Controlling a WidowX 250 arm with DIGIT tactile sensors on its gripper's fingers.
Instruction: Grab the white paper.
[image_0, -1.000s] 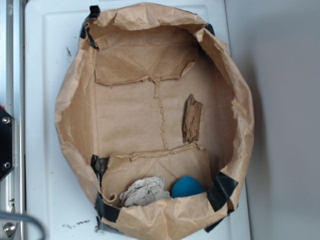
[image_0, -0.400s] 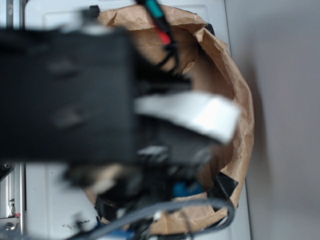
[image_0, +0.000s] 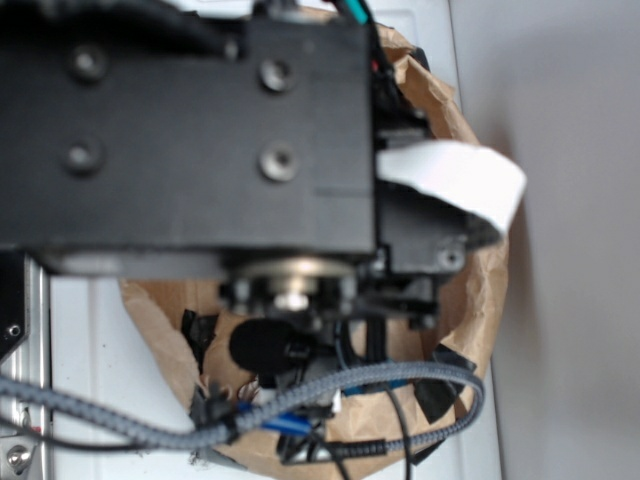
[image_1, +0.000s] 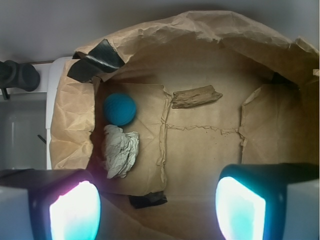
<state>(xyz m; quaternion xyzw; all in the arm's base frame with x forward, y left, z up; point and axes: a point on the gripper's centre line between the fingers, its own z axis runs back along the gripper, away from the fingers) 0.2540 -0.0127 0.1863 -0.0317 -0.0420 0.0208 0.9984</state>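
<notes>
One wide-spread gripper newly above the bag, white paper untouched.

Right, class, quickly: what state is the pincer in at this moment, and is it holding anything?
Pincer: open and empty, fingers spread wide above the brown bag; the white paper lies untouched inside.

Arm body: a big matte black block, blurred, with four round recessed screws on its flat face. A smooth white label strip curls off its side. Below it, a silvery metal hub and a black rounded knob. Grey braided cable loops underneath, alongside thin black and blue wires. Gripper: two black fingers with pads glowing cyan, one tinged pink at its edge.
</notes>
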